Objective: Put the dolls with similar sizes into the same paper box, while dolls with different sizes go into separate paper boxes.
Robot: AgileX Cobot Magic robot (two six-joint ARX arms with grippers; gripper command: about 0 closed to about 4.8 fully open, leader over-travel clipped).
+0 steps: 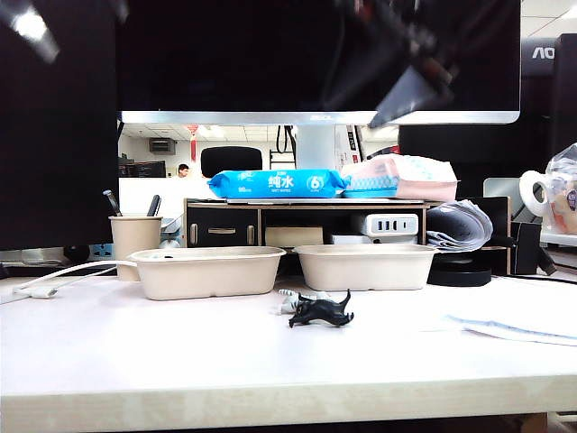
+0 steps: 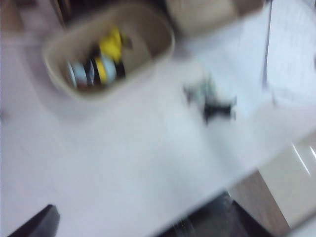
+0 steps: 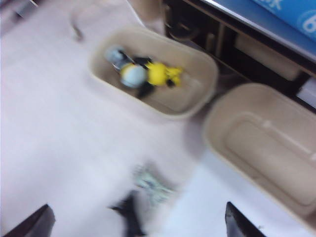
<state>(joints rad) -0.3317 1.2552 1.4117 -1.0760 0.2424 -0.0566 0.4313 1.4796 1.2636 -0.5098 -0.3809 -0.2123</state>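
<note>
Both claws empty: right gripper (image 3: 136,222) spread above the black doll (image 3: 129,213), left gripper (image 2: 29,224) released. Recommend pinching its body squarely, then lowering into the empty tray (image 3: 266,148).

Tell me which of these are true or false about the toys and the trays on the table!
1. The yellow doll lies in the left paper box. True.
2. The right paper box is full of dolls. False: nothing shows inside it.
3. The black spiky doll is on the table, in front of the trays. True.
4. The pale blue doll sits alone on the table. False: it lies beside the yellow one in the left box.
5. The right gripper is squeezing the black doll. False: its jaws stand wide open above the table, holding nothing.
6. The left gripper holds no doll. True, as far as its blurred view shows.
</note>
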